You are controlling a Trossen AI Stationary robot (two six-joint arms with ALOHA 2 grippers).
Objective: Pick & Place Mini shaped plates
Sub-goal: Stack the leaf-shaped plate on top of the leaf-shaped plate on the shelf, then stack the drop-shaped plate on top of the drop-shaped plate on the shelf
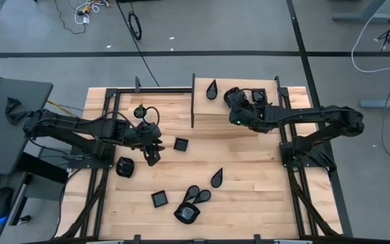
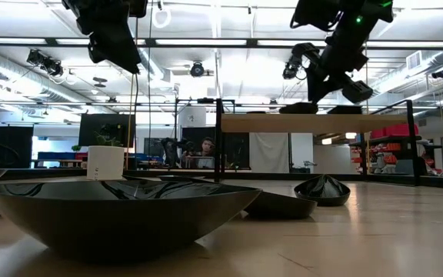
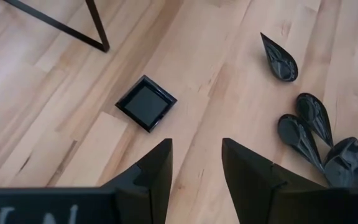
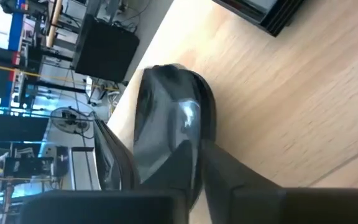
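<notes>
The right hand (image 4: pixel 194 162) is starting to open on a rounded black plate (image 4: pixel 169 118) that rests on the raised shelf at the far part of the desk (image 1: pixel 249 163), beside the teardrop plate (image 1: pixel 212 89) near the shelf's side leg. The grip appears to bear on the rim only; a slip would likely drop the plate onto the wood or send it off the far edge. The left hand (image 3: pixel 194 165) is released, fingers parted, above the square plate (image 3: pixel 146 103). Other plates lie scattered near the front edge (image 1: pixel 195 196). Open room lies mid-desk, between the arms.
</notes>
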